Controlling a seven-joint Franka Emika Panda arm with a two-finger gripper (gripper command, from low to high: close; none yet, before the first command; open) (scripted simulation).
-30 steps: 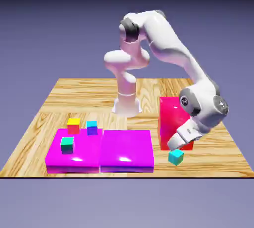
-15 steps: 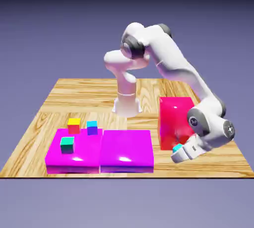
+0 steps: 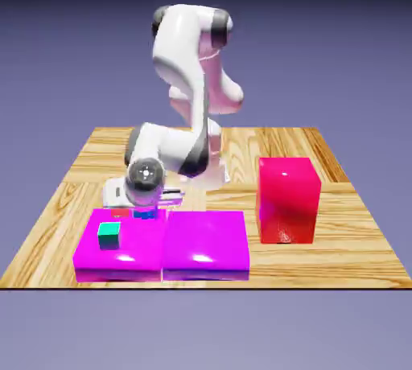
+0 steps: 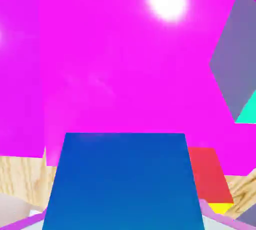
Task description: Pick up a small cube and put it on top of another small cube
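My gripper [image 3: 145,206] hangs low behind the left magenta block [image 3: 129,257], at the exterior view's left, shut on the small cube [image 3: 146,214]; only a cyan-blue patch of the cube shows under the hand. In the hand view that cube [image 4: 122,184] fills the bottom middle as a large blue face and hides both fingertips. The other small cube is hidden by the hand, and I cannot tell it apart from the held one. Thin violet edges [image 4: 216,215] show at the bottom corners beside the held cube.
A red cube with a yellow top [image 4: 206,174] sits right beside the held cube. A teal cube with darker sides [image 3: 109,235] rests on the left magenta block. A second magenta block [image 3: 205,248] adjoins it. A tall red block [image 3: 288,199] stands at the right.
The gripper closed on the small cube at the front right, lifted it and swung across to the left. It now hangs behind the left magenta block.
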